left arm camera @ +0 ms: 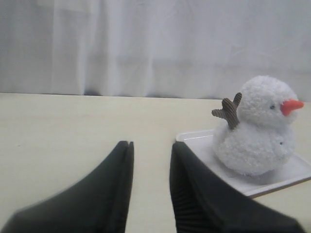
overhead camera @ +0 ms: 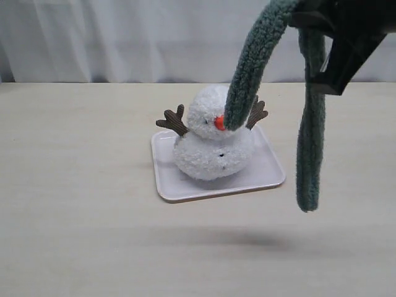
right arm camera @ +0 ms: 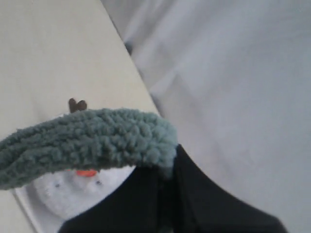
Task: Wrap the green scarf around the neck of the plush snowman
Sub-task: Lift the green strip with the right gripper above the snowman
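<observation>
The plush snowman (overhead camera: 209, 139) sits upright on a white tray (overhead camera: 266, 170), orange nose pointing right; its neck (overhead camera: 204, 133) is bare. My right gripper (overhead camera: 309, 15) is high at the top right, shut on the green scarf (overhead camera: 250, 68), which drapes over it. One end hangs in front of the snowman's face, the other end (overhead camera: 309, 154) hangs to the right of the tray. In the right wrist view the scarf (right arm camera: 92, 141) is pinched between the jaws (right arm camera: 167, 165). My left gripper (left arm camera: 150, 148) is open and empty, well above the table, left of the snowman (left arm camera: 257, 128).
The tray (left arm camera: 194, 138) lies on a pale wooden table (overhead camera: 74, 204). A white curtain (overhead camera: 124, 37) hangs behind the table's far edge.
</observation>
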Robot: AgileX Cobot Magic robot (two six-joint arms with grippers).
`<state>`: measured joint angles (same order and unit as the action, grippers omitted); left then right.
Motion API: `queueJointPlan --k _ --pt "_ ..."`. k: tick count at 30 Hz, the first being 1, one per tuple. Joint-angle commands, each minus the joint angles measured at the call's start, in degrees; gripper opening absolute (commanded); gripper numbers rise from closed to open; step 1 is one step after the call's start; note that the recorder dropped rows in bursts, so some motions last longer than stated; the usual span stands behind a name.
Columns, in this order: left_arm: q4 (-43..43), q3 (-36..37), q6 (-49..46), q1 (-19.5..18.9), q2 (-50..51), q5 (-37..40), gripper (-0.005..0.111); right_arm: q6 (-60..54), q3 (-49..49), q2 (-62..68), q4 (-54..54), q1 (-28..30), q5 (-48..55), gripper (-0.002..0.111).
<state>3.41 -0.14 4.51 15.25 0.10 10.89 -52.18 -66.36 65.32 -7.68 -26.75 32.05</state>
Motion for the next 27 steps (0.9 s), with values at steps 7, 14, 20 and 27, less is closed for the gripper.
queueJointPlan --k 7,14,20,27 --pt "-0.2 0.14 0.28 0.14 -0.1 -0.14 0.027 -11.21 -0.28 9.79 -0.39 -0.07 -23.19 0.004" --pt "-0.2 0.14 0.28 0.14 -0.1 -0.27 0.027 -18.55 -0.28 14.5 -0.39 -0.07 -18.37 0.004" --pt "-0.2 0.14 0.28 0.14 -0.1 -0.5 0.027 -24.15 -0.28 14.48 -0.39 0.04 -19.32 0.004" --pt "-0.2 0.14 0.28 0.14 -0.1 -0.5 0.027 -24.36 -0.28 15.91 -0.39 0.04 -26.65 0.004"
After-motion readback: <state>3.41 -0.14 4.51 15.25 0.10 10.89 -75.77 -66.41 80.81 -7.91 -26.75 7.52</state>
